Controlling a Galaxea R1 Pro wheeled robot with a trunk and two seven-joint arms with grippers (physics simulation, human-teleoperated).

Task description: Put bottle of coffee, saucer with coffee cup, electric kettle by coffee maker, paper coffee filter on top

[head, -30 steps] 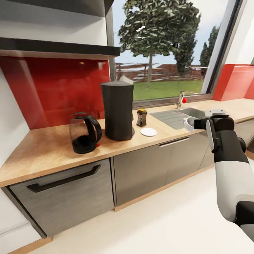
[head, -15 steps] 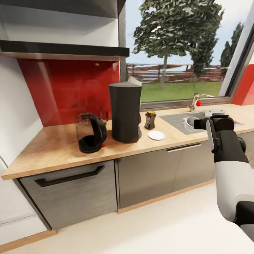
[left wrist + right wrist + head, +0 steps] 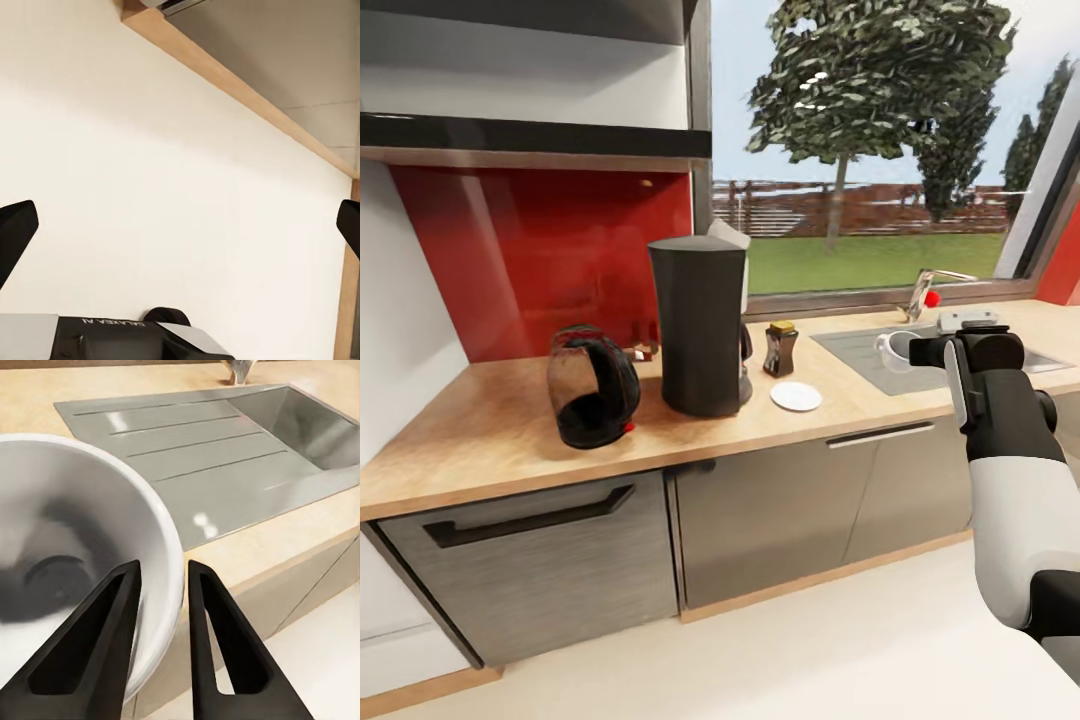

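Observation:
The tall black coffee maker (image 3: 700, 325) stands on the wooden countertop (image 3: 490, 430) with a white paper filter (image 3: 728, 235) on its top. Beside it are the dark glass electric kettle (image 3: 592, 385) on one side and the coffee bottle (image 3: 781, 348) and white saucer (image 3: 796, 396) on the other. My right gripper (image 3: 912, 352) is shut on the rim of the white coffee cup (image 3: 893, 349), held over the counter edge by the sink. In the right wrist view its fingers (image 3: 217, 645) pinch the cup (image 3: 67, 562) wall. My left gripper (image 3: 180, 225) is open above bare floor.
A steel sink with drainboard (image 3: 860, 350) and a tap (image 3: 925, 290) lie right of the saucer, also seen as the sink (image 3: 225, 457) under the cup. Grey cabinet fronts (image 3: 780, 520) run below the counter. A dark shelf (image 3: 530, 135) hangs above the kettle.
The whole head picture has shifted, so the camera moved; the counter things now sit slightly further left. My right arm with the cup keeps its place in the picture.

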